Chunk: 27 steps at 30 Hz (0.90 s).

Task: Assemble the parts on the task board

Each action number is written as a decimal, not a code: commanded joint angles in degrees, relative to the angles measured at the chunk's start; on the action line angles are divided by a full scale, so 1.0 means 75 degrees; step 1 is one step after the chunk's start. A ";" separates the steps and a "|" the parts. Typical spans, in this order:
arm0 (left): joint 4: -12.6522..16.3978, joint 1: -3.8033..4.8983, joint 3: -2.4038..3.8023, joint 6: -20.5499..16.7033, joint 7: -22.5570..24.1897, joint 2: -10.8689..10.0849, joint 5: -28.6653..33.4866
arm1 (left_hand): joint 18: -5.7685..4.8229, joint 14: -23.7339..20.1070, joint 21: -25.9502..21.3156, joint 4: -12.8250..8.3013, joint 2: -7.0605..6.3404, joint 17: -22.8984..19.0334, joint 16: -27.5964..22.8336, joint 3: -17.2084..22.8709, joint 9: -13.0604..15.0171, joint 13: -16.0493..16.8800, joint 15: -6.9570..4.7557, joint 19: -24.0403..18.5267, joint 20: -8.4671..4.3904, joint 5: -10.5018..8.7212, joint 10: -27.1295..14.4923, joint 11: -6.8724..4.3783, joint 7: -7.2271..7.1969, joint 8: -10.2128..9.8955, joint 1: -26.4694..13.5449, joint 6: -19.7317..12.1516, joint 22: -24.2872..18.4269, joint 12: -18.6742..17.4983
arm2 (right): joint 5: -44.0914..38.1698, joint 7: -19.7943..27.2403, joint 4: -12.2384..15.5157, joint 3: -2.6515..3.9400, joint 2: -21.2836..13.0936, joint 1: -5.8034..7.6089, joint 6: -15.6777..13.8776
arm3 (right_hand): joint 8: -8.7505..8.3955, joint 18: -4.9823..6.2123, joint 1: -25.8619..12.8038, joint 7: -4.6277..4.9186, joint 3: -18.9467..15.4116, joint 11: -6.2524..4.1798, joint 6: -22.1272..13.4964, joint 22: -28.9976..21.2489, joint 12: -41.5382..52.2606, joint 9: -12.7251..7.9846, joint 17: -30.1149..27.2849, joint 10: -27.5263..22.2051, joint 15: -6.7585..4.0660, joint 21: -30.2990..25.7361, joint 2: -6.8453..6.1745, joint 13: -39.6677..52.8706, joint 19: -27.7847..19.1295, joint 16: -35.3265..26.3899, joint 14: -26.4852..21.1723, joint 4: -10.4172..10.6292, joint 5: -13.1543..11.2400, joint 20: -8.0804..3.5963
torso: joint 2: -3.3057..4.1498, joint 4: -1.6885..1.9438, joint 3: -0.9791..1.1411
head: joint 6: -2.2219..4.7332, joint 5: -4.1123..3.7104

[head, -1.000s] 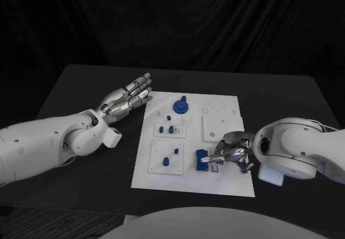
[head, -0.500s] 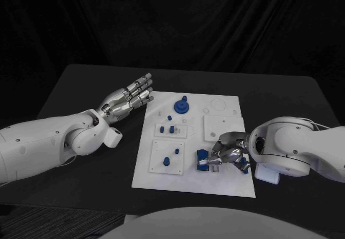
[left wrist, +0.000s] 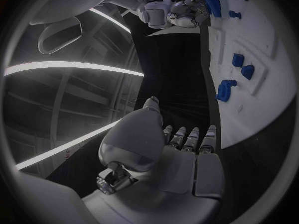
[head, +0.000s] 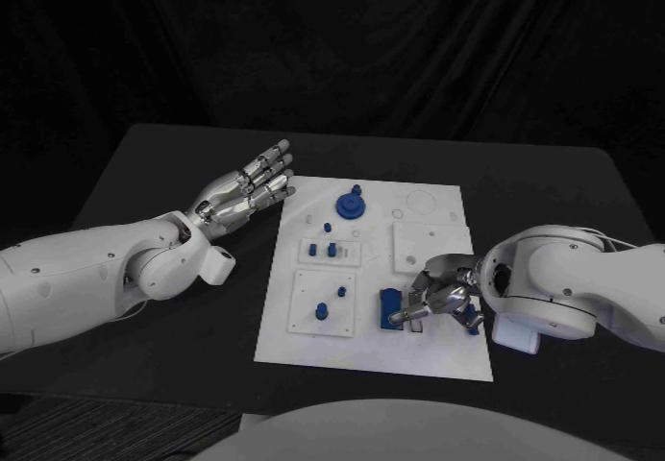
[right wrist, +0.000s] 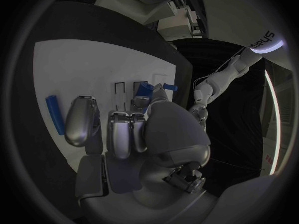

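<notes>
The right hand (head: 438, 301) presses a blue block (head: 391, 309) with one digit low on the white board (head: 363, 351); it should seat it squarely, while the left hand (head: 247, 188) hovers released.

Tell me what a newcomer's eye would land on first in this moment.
Probably the white board in the middle of the black table, dotted with small blue parts, such as the blue gear at its far end. Next, the right hand bent down over blue parts at the board's near right, while the left hand hovers flat beside its far left corner.
</notes>
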 commanded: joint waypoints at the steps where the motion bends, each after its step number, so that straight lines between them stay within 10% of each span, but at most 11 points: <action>1: -0.0002 -0.0017 0.0006 0.0005 0.0150 0.0011 -0.0006 | 0.0124 -0.0003 0.0010 0.0009 0.0027 -0.0007 -0.0028 0.0028 -0.0018 -0.0012 -0.0056 -0.0020 -0.0045 0.0022 -0.0001 -0.0080 -0.0148 -0.0028 0.0053 -0.0003 -0.0012 -0.0051 | -0.0082 -0.0119 -0.0006 -0.0001 -0.0001 -0.0036 -0.0048 | -0.0092 0.0139 0.0107 0.0001 0.0007 -0.0054 -0.0089 0.1264 0.0009 -0.0045 0.1862 0.0810 -0.0034 -0.0003 0.0017 0.1986 0.0022 -0.0020 0.0763 -0.0054 0.0011 -0.0058 | -0.0002 -0.0002 0.0000 | -0.0002 0.0013; 10: -0.0017 -0.0025 0.0006 -0.0031 0.0162 0.0011 -0.0006 | 0.0123 -0.0003 0.0006 0.0013 0.0033 -0.0007 -0.0028 0.0025 -0.0018 -0.0012 -0.0074 -0.0025 -0.0035 0.0014 -0.0001 -0.0123 -0.0292 -0.0028 0.0035 -0.0003 -0.0018 -0.0051 | -0.0265 -0.0082 -0.0037 -0.0001 -0.0029 -0.0064 -0.0253 | -0.0209 0.0138 0.0184 0.0004 0.0058 -0.0054 -0.0173 0.1267 0.0009 -0.0096 0.1876 0.0810 -0.0033 0.0000 0.0084 0.1986 0.0027 -0.0013 0.0766 -0.0092 0.0024 -0.0059 | 0.0000 0.0002 0.0002 | -0.0002 0.0013; 21: -0.0013 -0.0032 0.0006 -0.0043 0.0172 0.0008 -0.0006 | 0.0125 -0.0003 -0.0009 0.0019 0.0037 -0.0007 -0.0028 0.0002 -0.0018 -0.0012 -0.0134 -0.0042 -0.0247 -0.0002 -0.0001 -0.0153 0.0284 -0.0028 -0.0027 -0.0003 -0.0036 -0.0051 | -0.0298 -0.0099 -0.0030 -0.0001 -0.0046 -0.0074 -0.0365 | -0.0319 0.0132 0.0321 0.0008 0.0139 -0.0050 -0.0190 0.1277 0.0009 -0.0135 0.1905 0.0810 -0.0030 0.0025 0.0184 0.1986 0.0043 0.0000 0.0772 -0.0167 0.0277 -0.0057 | -0.0002 0.0001 0.0000 | -0.0002 0.0008; 27: -0.0009 -0.0035 0.0006 -0.0028 0.0167 0.0004 -0.0006 | 0.0124 -0.0003 -0.0011 0.0018 0.0037 -0.0007 -0.0028 0.0002 -0.0018 -0.0012 -0.0153 -0.0044 -0.0276 0.0001 -0.0001 -0.0122 0.0159 -0.0028 -0.0027 -0.0003 -0.0039 -0.0051 | -0.0300 -0.0066 -0.0011 -0.0001 -0.0077 -0.0077 -0.0383 | -0.0417 0.0131 0.0364 0.0012 0.0144 -0.0048 -0.0220 0.1280 0.0009 -0.0168 0.1904 0.0810 -0.0030 0.0031 0.0185 0.1986 0.0049 0.0000 0.0772 -0.0193 0.0540 -0.0057 | 0.0000 0.0001 -0.0001 | -0.0002 0.0015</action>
